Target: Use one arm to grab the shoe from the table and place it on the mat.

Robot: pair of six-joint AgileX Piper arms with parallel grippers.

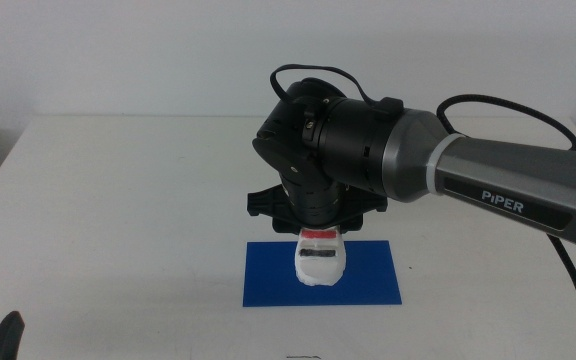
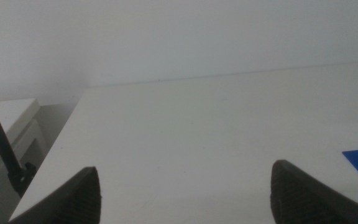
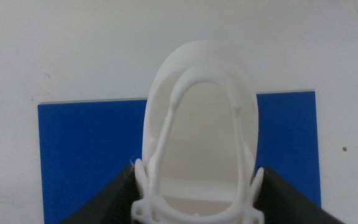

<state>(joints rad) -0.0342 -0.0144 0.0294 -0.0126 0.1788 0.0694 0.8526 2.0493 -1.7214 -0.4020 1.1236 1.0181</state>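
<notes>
White shoe (image 1: 319, 258) — red and black straps — held above a dark blue mat (image 1: 368, 275); plain white table (image 1: 118, 220).

We see even, bright, diffuse light on the wide white tabletop (image 1: 118, 220), shadows faint. Both wrist views look soft; the left one greyer, its near dark jaws blurred.

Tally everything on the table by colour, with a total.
White: 1, the shoe, held by the right gripper.
Blue: 1, the mat.
Total: 2.
The left gripper waits, open, at the table's near left edge.
</notes>
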